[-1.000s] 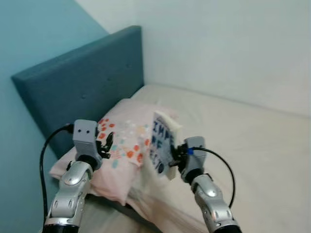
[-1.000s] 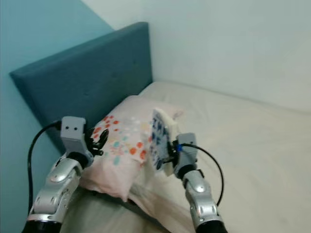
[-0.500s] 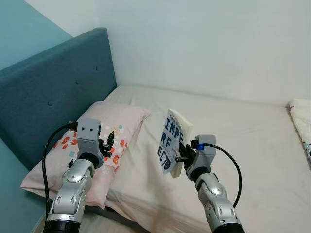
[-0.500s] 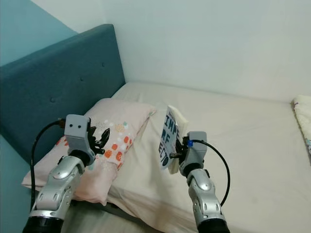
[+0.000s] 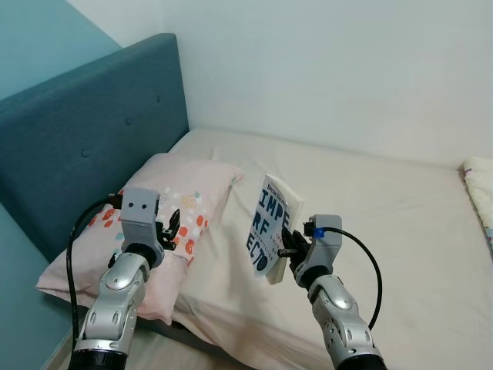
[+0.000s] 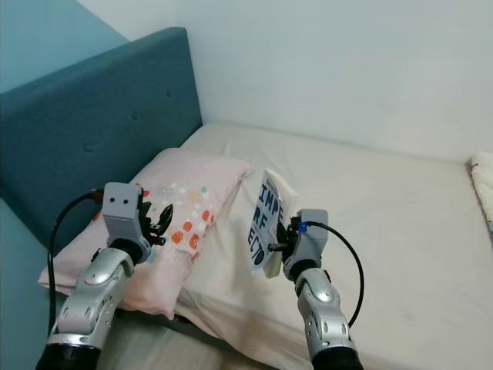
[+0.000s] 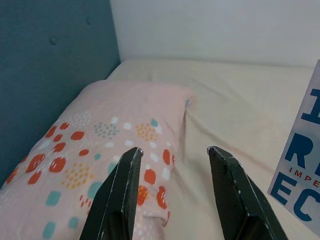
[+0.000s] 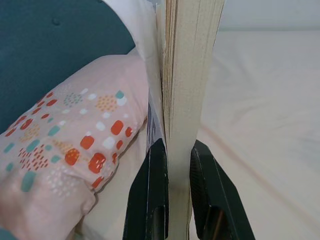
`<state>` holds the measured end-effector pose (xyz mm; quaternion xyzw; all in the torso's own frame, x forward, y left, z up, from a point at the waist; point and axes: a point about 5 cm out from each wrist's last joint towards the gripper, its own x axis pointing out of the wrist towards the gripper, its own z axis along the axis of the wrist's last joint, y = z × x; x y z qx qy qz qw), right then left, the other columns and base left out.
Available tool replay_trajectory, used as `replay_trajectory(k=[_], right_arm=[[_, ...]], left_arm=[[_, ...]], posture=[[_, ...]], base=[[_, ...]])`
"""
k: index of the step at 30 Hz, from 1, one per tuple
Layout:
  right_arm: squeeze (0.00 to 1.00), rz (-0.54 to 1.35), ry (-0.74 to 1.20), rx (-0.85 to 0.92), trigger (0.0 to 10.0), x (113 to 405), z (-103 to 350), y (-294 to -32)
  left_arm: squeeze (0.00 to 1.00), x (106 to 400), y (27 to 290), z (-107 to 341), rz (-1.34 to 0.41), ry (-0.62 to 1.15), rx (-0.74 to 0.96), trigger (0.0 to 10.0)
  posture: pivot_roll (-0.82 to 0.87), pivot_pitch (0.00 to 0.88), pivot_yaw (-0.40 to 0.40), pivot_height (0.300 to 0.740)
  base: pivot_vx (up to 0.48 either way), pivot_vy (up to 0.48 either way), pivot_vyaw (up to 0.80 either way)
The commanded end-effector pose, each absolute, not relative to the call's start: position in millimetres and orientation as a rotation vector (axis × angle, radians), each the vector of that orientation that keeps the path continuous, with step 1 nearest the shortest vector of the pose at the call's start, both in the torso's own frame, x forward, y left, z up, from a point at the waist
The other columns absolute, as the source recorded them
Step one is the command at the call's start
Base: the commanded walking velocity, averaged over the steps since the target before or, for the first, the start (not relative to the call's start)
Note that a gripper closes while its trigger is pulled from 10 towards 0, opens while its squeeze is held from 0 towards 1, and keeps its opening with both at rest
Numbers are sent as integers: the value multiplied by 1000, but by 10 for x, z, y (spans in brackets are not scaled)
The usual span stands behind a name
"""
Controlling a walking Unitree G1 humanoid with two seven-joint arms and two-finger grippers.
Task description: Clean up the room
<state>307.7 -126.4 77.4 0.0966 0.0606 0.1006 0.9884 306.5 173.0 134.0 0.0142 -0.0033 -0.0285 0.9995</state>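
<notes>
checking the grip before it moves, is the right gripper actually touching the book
Touching. In the right wrist view, the right gripper has its two black fingers pressed against both faces of the upright book, with no gap either side.

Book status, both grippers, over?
Right gripper shut on book, held upright above bed. Left gripper open, empty, over pillow. Nothing in the way.
</notes>
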Motion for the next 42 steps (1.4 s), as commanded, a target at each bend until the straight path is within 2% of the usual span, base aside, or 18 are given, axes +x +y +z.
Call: replay_trajectory(k=[1, 11, 28, 33, 42], right_arm=[[0, 216, 95, 202, 10000, 3104, 848, -1245], [0, 222, 101, 197, 10000, 3089, 841, -1265], [0, 190, 89, 228, 10000, 3079, 857, -1300], [0, 194, 84, 239, 10000, 3101, 874, -1288], [0, 229, 57, 384, 10000, 3421, 1124, -1093]], left_arm=[[0, 3055, 1776, 1288, -39, 11, 35, 10000], [0, 3048, 1767, 1279, -34, 7, 29, 10000], [0, 3074, 1700, 1301, -83, -1, 31, 10000], [0, 3080, 1711, 1309, -84, -2, 34, 10000], [0, 3027, 1898, 1372, -49, -15, 80, 10000]], posture=[[52, 3, -20, 657], [48, 1, -29, 608], [47, 10, -22, 608], [48, 18, -22, 594], [76, 99, -50, 589]], base=[[0, 0, 0], [0, 0, 0], [0, 0, 0], [0, 0, 0], [0, 0, 0]])
